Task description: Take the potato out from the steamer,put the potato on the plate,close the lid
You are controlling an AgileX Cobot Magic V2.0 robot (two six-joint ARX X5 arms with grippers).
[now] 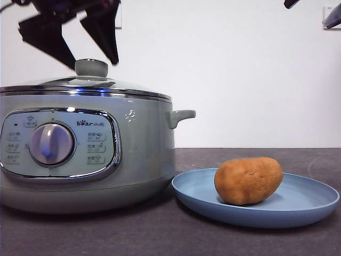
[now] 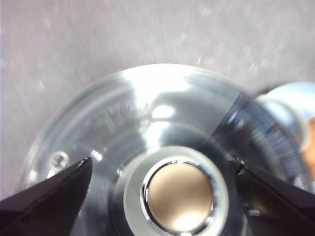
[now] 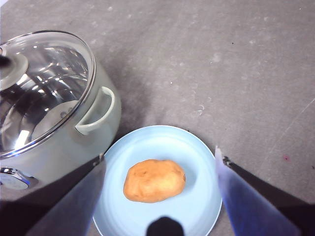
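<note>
The orange-brown potato lies on the light-blue plate, to the right of the steamer. The glass lid sits on the steamer with its knob up. My left gripper is open just above the knob, one jaw on each side of it; the left wrist view looks straight down on the knob and lid. My right gripper is open, high above the plate and potato; the steamer shows beside them.
The steamer's side handle points toward the plate. The dark grey tabletop runs in front of both. A white wall stands behind. A black tip of the waiting right arm shows at the top right.
</note>
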